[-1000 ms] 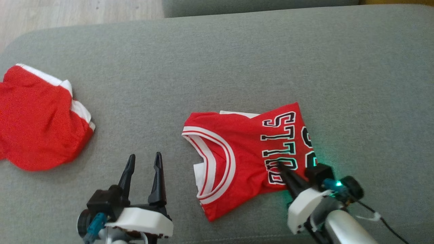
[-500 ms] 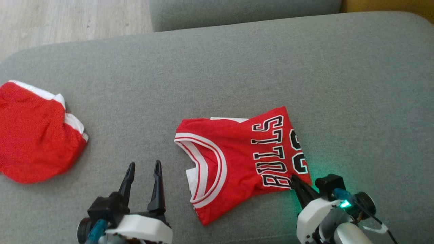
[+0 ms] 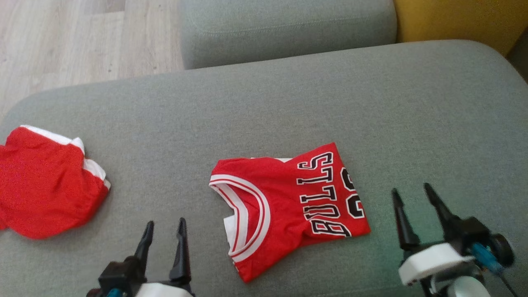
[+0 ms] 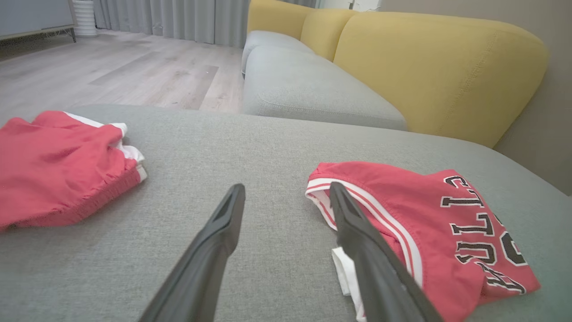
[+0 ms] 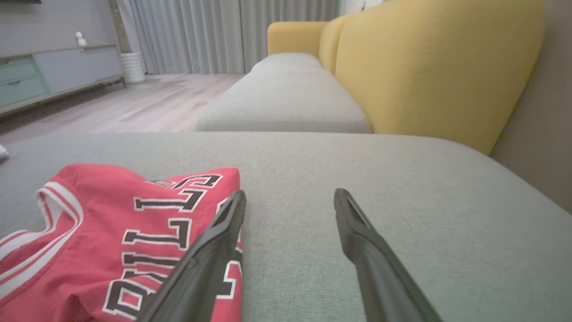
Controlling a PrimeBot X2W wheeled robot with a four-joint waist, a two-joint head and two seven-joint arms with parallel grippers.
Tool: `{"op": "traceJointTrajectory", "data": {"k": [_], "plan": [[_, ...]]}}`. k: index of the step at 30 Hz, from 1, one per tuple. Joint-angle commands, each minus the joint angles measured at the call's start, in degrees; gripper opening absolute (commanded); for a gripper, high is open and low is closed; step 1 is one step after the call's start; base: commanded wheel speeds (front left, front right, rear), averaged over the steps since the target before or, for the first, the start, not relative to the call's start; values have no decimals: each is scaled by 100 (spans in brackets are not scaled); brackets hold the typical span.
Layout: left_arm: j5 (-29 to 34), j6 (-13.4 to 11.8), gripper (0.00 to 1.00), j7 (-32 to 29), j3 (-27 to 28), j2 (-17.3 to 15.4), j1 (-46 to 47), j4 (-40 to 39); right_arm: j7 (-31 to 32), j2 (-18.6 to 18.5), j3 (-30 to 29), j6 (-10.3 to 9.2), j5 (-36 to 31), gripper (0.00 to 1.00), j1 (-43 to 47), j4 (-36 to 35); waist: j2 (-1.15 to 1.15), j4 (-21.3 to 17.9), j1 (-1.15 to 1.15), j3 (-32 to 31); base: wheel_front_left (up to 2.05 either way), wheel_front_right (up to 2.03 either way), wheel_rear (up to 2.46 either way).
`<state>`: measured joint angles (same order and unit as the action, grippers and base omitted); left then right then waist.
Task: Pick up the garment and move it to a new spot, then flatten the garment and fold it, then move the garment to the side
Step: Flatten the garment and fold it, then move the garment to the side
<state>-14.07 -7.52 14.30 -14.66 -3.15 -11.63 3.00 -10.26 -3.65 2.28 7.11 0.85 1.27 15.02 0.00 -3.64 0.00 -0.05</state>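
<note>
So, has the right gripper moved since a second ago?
Yes. The right gripper was pinching the near right corner of the jersey; now it stands open, clear of the jersey to its right, over the cushion.

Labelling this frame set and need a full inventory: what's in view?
jersey: one, red with white trim and black BULLS lettering, folded, middle of the near cushion
second garment: one, red with white trim, bunched, left end of that cushion
near cushion: one, grey, under both garments
far cushion: one, grey, beyond the near one
backrest: yellow, behind the cushions
floor: pale wood, beyond the near cushion
curtains: grey, far wall
cabinet: one, grey-green, far left of the room
left gripper: one, dark fingers, open, left of the jersey, apart
right gripper: one, dark fingers, open, right of the jersey, apart
</note>
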Motion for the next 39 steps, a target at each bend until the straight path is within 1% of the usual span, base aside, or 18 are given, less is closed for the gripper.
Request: {"op": "traceJointTrajectory", "data": {"k": [1,6,9,14,17,19,21,26,31,36,39], "plan": [[69,10,100,70,248,27,107,-214,-130,34,42,37,-11,100,-17,-281,0,23,0,-38,0,0,0],[205,33,100,70,451,27,-59,-308,-313,-38,-120,37,8,100,296,-480,0,134,0,-133,0,0,0],[242,40,100,70,524,27,-112,-374,-356,-108,-141,37,20,100,420,-394,0,223,0,-149,0,0,0],[239,53,100,70,536,27,-116,-413,-374,-110,-135,37,59,100,444,-243,0,315,0,-142,0,0,0],[217,38,100,70,528,27,-89,-442,-285,-81,-56,37,251,100,344,-170,0,361,0,-90,0,0,0],[207,29,100,70,513,27,-56,-463,-72,-77,88,37,445,100,190,-122,0,387,0,-32,0,0,0],[196,20,100,70,485,27,-15,-476,271,-102,253,37,668,100,-40,-47,0,410,0,33,0,0,0],[184,8,100,70,332,27,179,-477,1351,-412,844,37,1307,100,-835,243,0,517,0,299,0,0,0],[142,-7,100,70,180,27,402,-426,2232,-690,1108,37,1630,100,-1466,730,0,669,0,508,0,0,0],[108,-36,100,70,88,27,514,-383,2902,-845,1490,37,2159,100,-1787,1096,0,798,0,644,0,0,0],[90,-65,100,70,72,27,551,-372,3077,-929,1516,37,2382,100,-1894,1211,0,831,0,691,0,0,0]]}}
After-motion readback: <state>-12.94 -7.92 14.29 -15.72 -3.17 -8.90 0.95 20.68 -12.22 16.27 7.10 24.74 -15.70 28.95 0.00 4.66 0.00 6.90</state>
